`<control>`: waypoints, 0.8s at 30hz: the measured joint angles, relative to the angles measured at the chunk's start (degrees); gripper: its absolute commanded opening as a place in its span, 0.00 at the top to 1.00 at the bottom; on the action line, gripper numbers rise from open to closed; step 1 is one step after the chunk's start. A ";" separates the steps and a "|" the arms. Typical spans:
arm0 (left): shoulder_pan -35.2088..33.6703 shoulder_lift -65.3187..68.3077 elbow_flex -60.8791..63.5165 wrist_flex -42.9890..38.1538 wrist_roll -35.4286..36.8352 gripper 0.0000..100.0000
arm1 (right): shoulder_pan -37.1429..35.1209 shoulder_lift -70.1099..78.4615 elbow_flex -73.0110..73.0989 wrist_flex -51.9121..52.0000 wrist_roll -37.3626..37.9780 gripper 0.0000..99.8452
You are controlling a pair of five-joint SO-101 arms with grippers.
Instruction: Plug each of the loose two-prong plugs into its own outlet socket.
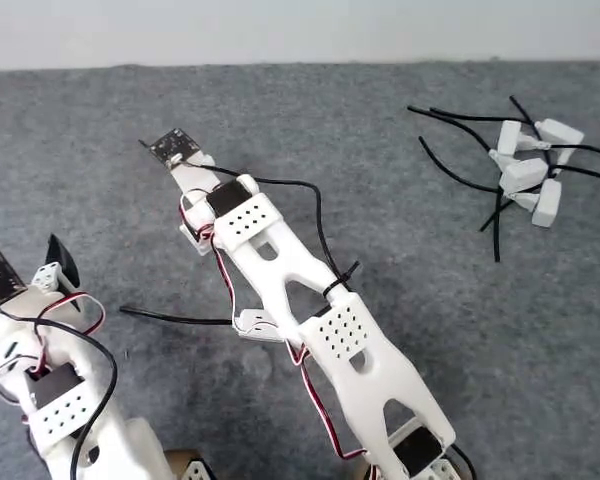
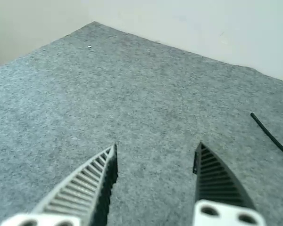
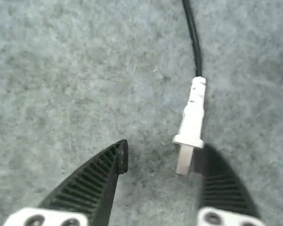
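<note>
On my right wrist feed the right gripper (image 3: 162, 149) stands spread wide and holds nothing. The plug (image 3: 191, 125) lies flat on the grey felt (image 3: 61, 70) between its fingers, close against one of them; I cannot tell whether they touch. The two prongs point back at the gripper, and the black cord (image 3: 194, 42) leads straight away from the plug's far end. The high view gives me the wider layout that the close feed lacks: the plug (image 1: 260, 325) is hidden under the right gripper. The cord of another white connector, at the right arm's edge, trails out across the felt toward the left arm's side. A cluster of white connectors (image 1: 528, 172) with tangled black cords sits well apart from the plug, on the side away from the left arm. The left gripper (image 2: 157, 147) is also spread wide with nothing between its fingers, hovering over bare felt. A thin black cord end (image 2: 270, 135) shows at the edge of its feed.
</note>
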 measured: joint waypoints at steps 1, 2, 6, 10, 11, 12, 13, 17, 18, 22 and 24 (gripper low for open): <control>0.09 0.00 0.00 0.00 0.00 0.76 | 0.00 0.00 0.00 0.00 0.00 0.95; 0.26 0.00 0.00 0.00 0.00 0.76 | 0.00 0.00 0.00 0.00 0.00 0.95; 0.18 0.09 0.00 0.00 0.00 0.76 | 0.00 0.00 0.00 -0.18 0.00 0.99; 0.18 0.09 0.00 0.00 0.00 0.76 | -0.09 0.79 0.00 -0.44 0.00 0.99; 0.18 0.09 0.00 0.00 0.00 0.76 | -0.09 0.79 0.00 -0.53 0.00 0.99; 0.18 0.09 0.00 0.00 0.00 0.76 | -0.09 0.79 0.00 -0.53 0.00 0.99; 0.18 0.09 0.00 0.00 0.00 0.76 | -0.09 0.79 0.00 -0.53 0.00 0.99; 0.35 0.09 0.00 0.00 0.00 0.76 | -0.09 0.79 0.00 -0.53 0.00 0.99; 0.35 0.09 0.00 0.00 0.00 0.76 | -0.09 0.79 0.00 -0.53 0.00 0.99; 0.35 0.09 0.00 0.00 0.00 0.76 | -0.62 0.79 0.00 -0.35 0.00 0.99; 0.35 0.09 0.00 0.00 0.00 0.76 | -0.70 0.79 -0.44 0.97 0.00 0.99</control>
